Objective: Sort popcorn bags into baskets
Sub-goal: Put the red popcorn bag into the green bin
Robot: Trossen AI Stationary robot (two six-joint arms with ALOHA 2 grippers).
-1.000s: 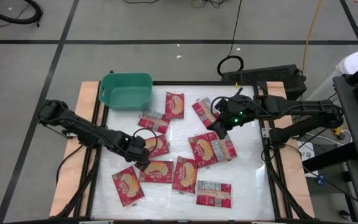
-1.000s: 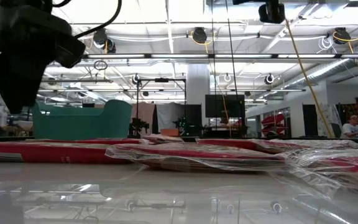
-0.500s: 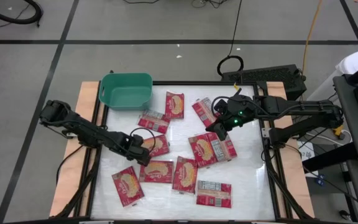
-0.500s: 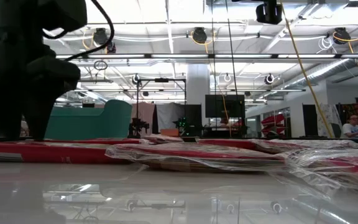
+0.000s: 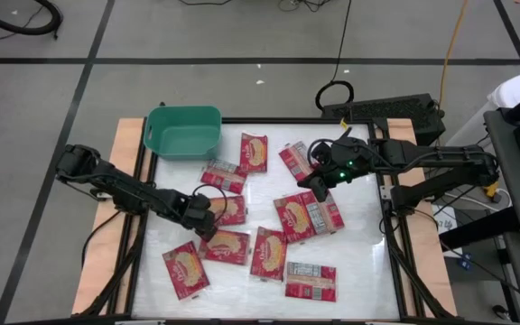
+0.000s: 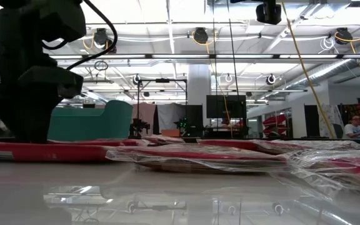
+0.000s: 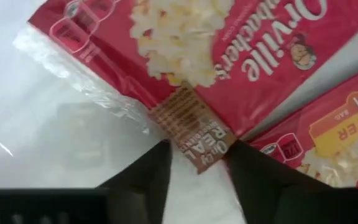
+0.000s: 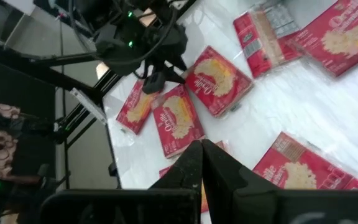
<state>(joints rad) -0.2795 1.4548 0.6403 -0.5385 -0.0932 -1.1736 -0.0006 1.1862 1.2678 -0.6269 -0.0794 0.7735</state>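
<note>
Several red popcorn bags lie flat on the white table (image 5: 368, 262). My left gripper (image 5: 208, 231) points down at the left end of one bag (image 5: 231, 246). In the left wrist view its open fingers stand on either side of that bag's brown-printed corner (image 7: 194, 134). The low view shows this gripper (image 6: 24, 136) down at table level. My right gripper (image 5: 309, 185) hangs shut and empty above the table's far right part, its fingers together (image 8: 201, 158). The teal basket (image 5: 183, 132) stands on the table's far left corner. My left gripper comes from above, one finger (image 7: 157, 171) on each side of the bag's brown-printed corner (image 7: 197, 149). Whether the fingers touch the corner I cannot tell. The bag lies flat on the table.
Other bags lie close by: one (image 5: 228, 209) just beyond my left gripper, one (image 5: 185, 269) nearer the front, one (image 5: 268, 253) to the right. More bags (image 5: 307, 215) sit under my right arm. A dark box (image 5: 386, 113) stands behind the far edge.
My left gripper has sunk from well above the bags down to the table, beside the bag's corner.
</note>
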